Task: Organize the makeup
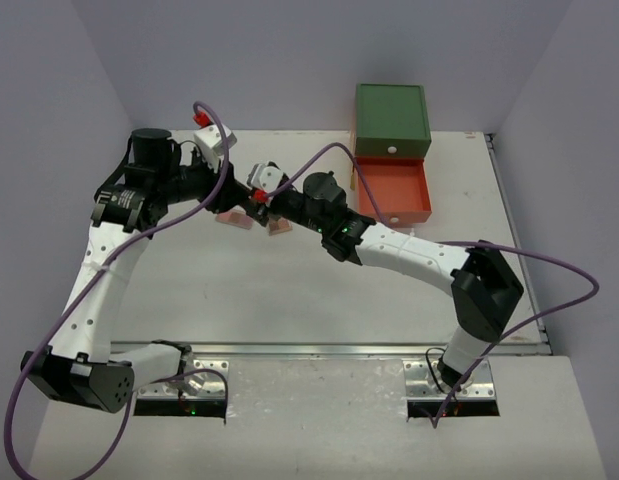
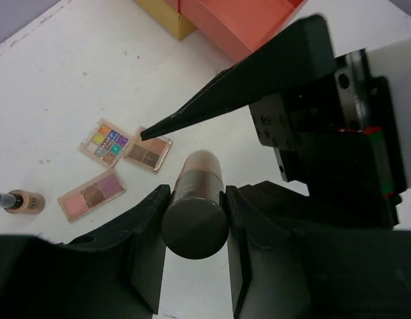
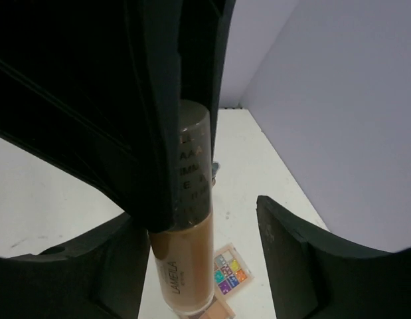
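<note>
Left claw (image 2: 195,199): closed on a foundation bottle (image 2: 198,176), which it grips across the dark cap, the amber-brown body pointing away toward the table (image 2: 52,80) and held clear of it. Right claw (image 3: 200,212): jaws apart and set to either side of the same bottle's body. One finger lies close against the bottle, while a clear gap shows at the other, so there is no grip on that side yet. Judgement: a hand-over between the two claws is in progress and not complete. Below and beyond the claws, three eyeshadow palettes lie flat on the table in a loose cluster: a multicoloured palette (image 2: 107,141), a brown palette (image 2: 148,149) touching its edge, and a pink palette (image 2: 92,196) just beside them. A second small amber bottle (image 2: 22,201) lies on its side, apart from the palettes. Further off stands the drawer chest (image 1: 392,118) with its orange drawer (image 1: 394,190) pulled open. Judgement: the task is at an early stage; one bottle is in hand, and the palettes and second bottle are left to put away.
</note>
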You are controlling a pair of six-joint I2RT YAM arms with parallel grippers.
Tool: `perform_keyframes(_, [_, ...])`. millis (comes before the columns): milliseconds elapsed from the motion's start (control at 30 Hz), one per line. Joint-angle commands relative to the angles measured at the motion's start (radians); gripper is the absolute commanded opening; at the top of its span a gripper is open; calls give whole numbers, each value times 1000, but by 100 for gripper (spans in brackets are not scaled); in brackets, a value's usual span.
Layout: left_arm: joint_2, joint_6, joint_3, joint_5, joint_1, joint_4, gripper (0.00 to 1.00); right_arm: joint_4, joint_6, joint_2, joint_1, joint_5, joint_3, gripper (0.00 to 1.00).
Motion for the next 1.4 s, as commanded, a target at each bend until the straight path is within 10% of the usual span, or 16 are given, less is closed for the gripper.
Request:
perform_keyframes(0, [-36, 20, 7, 25, 8, 38, 0, 61, 35, 29, 0, 21, 63, 52])
perform_keyframes(233, [-57, 21, 2, 0, 9, 46, 13, 40, 50, 9, -1, 32, 45, 5])
perform_keyframes(333, [-61, 10, -7, -35, 8, 66, 98, 23, 55, -18, -1, 68, 19, 0])
perform_keyframes(800, [-48, -39, -92, -393, 9, 199, 100, -565, 408, -150, -340, 418, -10, 0])
perform_keyframes(1367, [9, 62, -223, -562, 33, 291, 100, -614, 476, -19, -567, 574, -2, 10])
